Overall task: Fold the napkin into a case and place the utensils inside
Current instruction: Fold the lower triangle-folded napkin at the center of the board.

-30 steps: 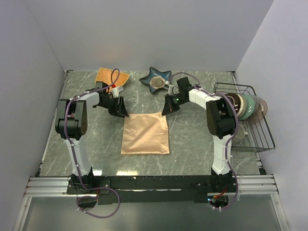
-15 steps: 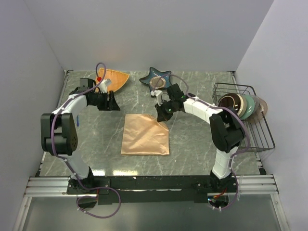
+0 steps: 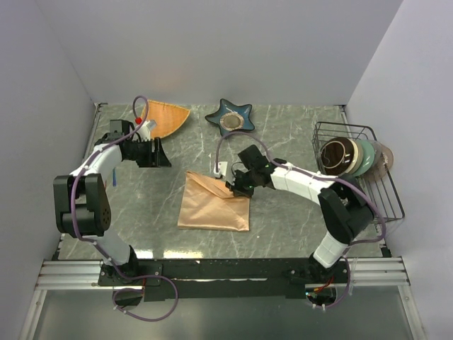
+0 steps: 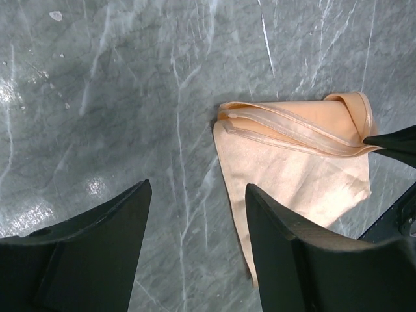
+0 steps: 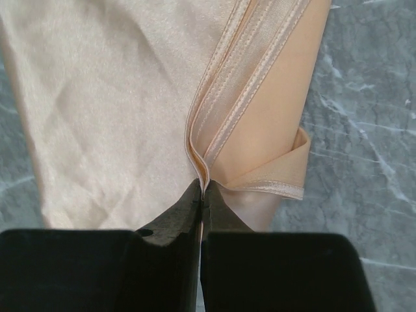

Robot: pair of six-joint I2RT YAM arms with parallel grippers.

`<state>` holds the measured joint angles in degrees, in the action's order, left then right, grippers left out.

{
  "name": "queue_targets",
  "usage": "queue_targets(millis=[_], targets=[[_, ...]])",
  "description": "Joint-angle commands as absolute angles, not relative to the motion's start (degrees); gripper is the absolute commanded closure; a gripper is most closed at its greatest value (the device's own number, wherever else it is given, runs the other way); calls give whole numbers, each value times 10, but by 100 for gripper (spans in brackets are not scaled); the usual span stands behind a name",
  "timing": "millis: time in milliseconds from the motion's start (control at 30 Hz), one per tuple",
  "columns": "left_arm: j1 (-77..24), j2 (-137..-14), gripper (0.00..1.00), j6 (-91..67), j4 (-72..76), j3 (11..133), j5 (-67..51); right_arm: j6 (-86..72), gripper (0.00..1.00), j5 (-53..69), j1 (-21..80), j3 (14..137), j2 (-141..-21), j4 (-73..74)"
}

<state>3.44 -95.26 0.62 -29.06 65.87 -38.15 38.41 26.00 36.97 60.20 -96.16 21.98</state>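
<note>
The peach-orange satin napkin lies flat in the middle of the table, its far right corner lifted and folded back over itself. My right gripper is shut on that corner's hemmed edge, which the right wrist view shows pinched between the tips above the napkin. My left gripper is open and empty, to the far left of the cloth. In the left wrist view its jaws stand wide over bare marble, with the napkin ahead to the right. I cannot make out the utensils.
A rigid orange fan-shaped dish sits at the back left. A dark blue star-shaped dish holding something round sits at back centre. A black wire rack with bowls and plates stands at the right edge.
My right gripper has dragged the napkin's far right corner forward and left over the cloth. My left gripper has left the far left corner and drawn back to the left, uncovering the fan dish.
</note>
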Motion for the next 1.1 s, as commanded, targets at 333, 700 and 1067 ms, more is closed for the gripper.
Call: queue_targets(millis=[333,700,1067], targets=[[35,-897,42,91,-332,649,-424,604,100,280,374,469,-817,160],[-46,-836,36,399,-314,628,-437,700,100,301,374,396,-768,127],[-218,-984,39,570,-332,751,-349,744,100,303,374,374,-737,134]])
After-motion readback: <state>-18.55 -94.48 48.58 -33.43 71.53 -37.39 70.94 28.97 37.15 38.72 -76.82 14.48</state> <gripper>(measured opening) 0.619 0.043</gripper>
